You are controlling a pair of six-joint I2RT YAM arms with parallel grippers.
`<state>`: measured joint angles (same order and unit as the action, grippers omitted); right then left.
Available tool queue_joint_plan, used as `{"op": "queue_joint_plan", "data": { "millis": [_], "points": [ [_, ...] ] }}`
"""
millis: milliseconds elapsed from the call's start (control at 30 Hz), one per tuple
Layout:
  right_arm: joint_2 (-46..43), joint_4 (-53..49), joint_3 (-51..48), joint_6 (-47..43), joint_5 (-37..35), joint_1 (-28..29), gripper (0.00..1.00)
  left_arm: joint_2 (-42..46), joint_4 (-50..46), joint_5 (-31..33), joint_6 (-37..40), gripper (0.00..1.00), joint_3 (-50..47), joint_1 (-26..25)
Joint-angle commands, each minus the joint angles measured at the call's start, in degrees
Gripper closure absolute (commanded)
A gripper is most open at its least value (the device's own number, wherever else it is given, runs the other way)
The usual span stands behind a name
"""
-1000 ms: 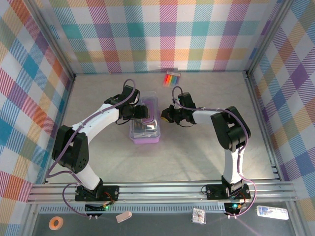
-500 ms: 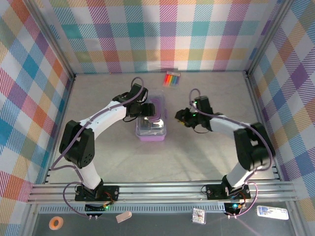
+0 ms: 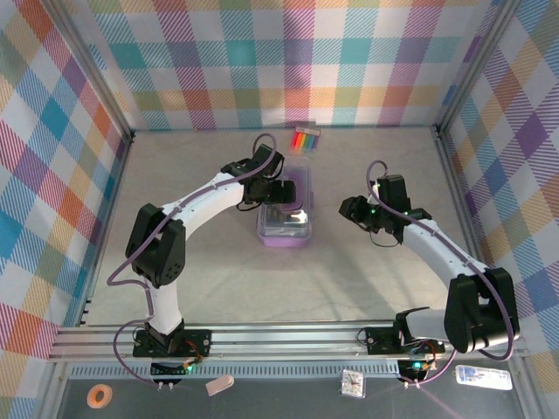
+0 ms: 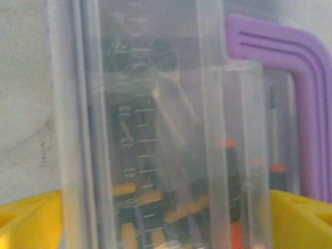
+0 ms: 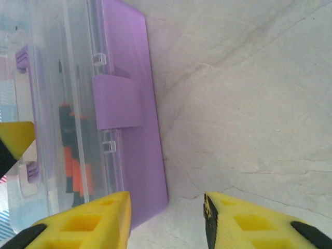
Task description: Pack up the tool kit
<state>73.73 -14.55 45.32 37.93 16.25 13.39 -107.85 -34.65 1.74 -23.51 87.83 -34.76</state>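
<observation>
Left gripper [image 3: 278, 194] wide apart over the tool kit [image 3: 286, 230], right gripper [image 5: 167, 220] apart near it, rainbow-striped packet [image 3: 305, 140] beyond.

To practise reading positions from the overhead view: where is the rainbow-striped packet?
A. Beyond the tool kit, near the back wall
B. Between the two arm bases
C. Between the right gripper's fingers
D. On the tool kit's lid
A: the rainbow-striped packet lies beyond the tool kit, close to the back wall and apart from the case.
</observation>
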Motion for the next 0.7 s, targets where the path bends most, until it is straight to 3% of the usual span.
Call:
{"op": "queue_joint_plan", "data": {
  "millis": [0, 300, 500, 567, 600, 667],
  "points": [
    [-2.1, -3.0, 0.3, -2.6, -0.9, -0.4, 0.55, -0.2, -9.7, -0.2, 3.5, 0.0, 0.4, -1.7],
    [-6.2, -7.7, 3.0, -5.1, -4.6, -0.4, 0.4, 12.1, -12.1, 11.3, 6.8, 0.0, 2.2, -1.6],
    [-12.1, -10.4, 4.2, -8.7, -6.7, -0.4, 0.28, 31.9, 0.7, 10.1, 4.4, 0.0, -16.5, -1.7],
    [-15.0, -10.9, 4.2, -9.3, -9.2, -0.1, 0.15, 37.6, 3.2, 13.3, 2.7, 0.0, -23.1, -1.7],
    [-16.4, -10.6, 3.9, -9.7, -10.6, 0.0, 0.0, 39.5, 3.7, 15.4, 2.0, 0.0, -25.4, -1.7],
    [-20.0, -9.7, 2.7, -9.5, -13.7, 0.3, 0.01, 43.3, 3.7, 20.3, 0.8, 0.0, -29.4, -1.8]
  ]
}}
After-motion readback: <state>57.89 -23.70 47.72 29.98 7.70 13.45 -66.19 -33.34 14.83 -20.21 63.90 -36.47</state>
